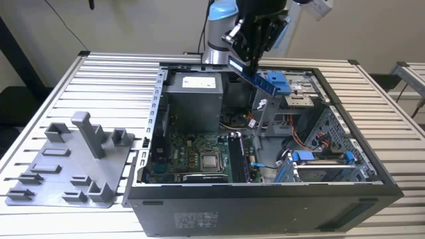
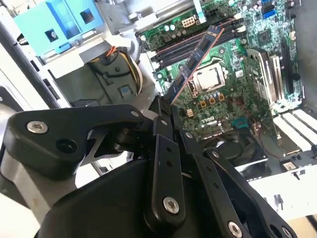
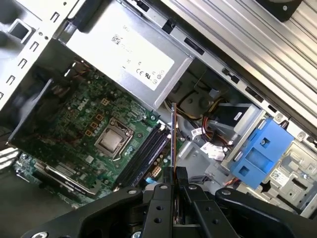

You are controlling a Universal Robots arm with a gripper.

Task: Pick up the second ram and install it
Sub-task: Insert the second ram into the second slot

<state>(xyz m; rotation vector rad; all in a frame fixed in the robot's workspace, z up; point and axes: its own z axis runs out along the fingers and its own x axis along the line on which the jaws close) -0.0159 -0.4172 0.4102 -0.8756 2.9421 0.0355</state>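
My gripper (image 1: 255, 62) hangs above the open computer case (image 1: 371, 172), shut on the second ram (image 1: 260, 80). The ram is a long thin stick, held near its middle and tilted over the back of the case. In the second wrist view the ram (image 2: 195, 62) reaches out from the gripper (image 2: 166, 106) over the green motherboard (image 2: 237, 104), above the dark memory slots (image 2: 185, 42) beside the processor socket (image 2: 210, 79). In the first wrist view the ram (image 3: 173, 139) is seen edge-on, running from the gripper (image 3: 174, 174) toward the memory slots (image 3: 143, 153). It hangs clear of the board.
A grey fixture tray (image 1: 66, 167) with upright posts lies on the slatted table at the exterior view's left of the case. Inside the case are a grey power supply (image 1: 192, 97), a blue drive bracket (image 1: 279, 82), loose cables (image 1: 312, 142) and a blue-handled drive cage (image 1: 319, 157).
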